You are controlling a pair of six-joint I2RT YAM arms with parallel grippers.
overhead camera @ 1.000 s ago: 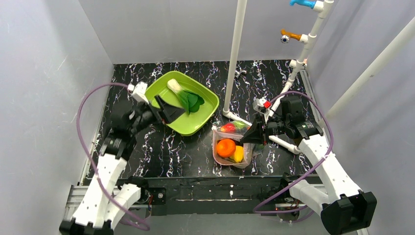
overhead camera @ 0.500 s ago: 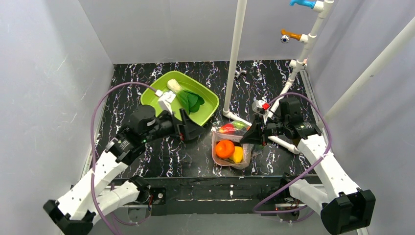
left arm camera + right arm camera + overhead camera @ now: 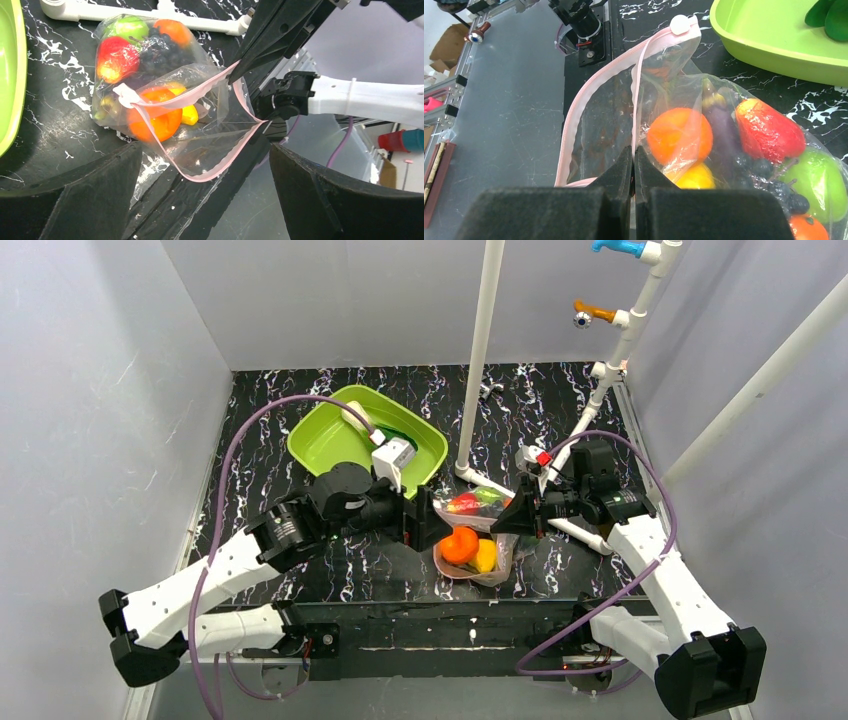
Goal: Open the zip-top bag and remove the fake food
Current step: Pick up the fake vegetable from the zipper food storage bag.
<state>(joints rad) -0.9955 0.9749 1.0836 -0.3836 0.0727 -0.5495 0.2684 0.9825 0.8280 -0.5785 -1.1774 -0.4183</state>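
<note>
The zip-top bag (image 3: 478,540) lies near the table's front edge with its pink-rimmed mouth (image 3: 210,145) gaping. Inside it is fake food: an orange (image 3: 155,117), a lemon (image 3: 696,180), a red fruit (image 3: 769,130), a green apple (image 3: 129,26), grapes (image 3: 157,50) and an eggplant (image 3: 721,125). My right gripper (image 3: 634,150) is shut on the bag's zip rim, holding one side up. My left gripper (image 3: 428,520) stands open right at the bag's mouth, its fingers (image 3: 100,190) on either side of the opening, holding nothing. A leafy green (image 3: 829,15) lies in the tray.
The lime-green tray (image 3: 320,440) sits at the back left, partly behind my left arm. An upright white pipe (image 3: 480,360) stands behind the bag, and a white pipe (image 3: 150,17) lies along the table beside it. The table's front edge (image 3: 450,610) is just below the bag.
My left arm has swung from the green tray rightward and forward to the bag's mouth, its gripper staying open. The right gripper and bag have held still.
</note>
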